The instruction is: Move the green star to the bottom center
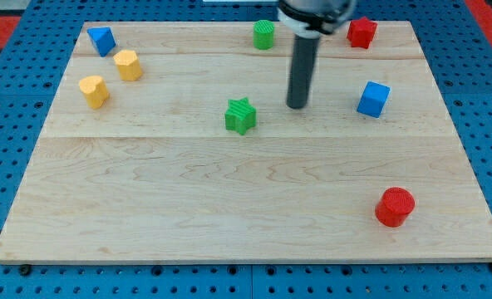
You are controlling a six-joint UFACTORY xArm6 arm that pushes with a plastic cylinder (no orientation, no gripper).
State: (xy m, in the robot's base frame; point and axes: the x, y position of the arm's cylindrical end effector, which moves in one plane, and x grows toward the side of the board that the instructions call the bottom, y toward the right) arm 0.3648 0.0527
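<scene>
The green star [240, 115] lies on the wooden board [229, 199], a little above the board's middle. My tip [297, 106] is the lower end of the dark rod that comes down from the view's top. It stands to the right of the green star and slightly above it, with a clear gap between them.
A green cylinder [264, 34] and a red star-like block [361, 32] lie near the top edge. A blue cube [373, 99] is right of my tip. A red cylinder [395, 207] is at bottom right. A blue block [101, 40] and two yellow blocks [128, 64] [93, 90] are at top left.
</scene>
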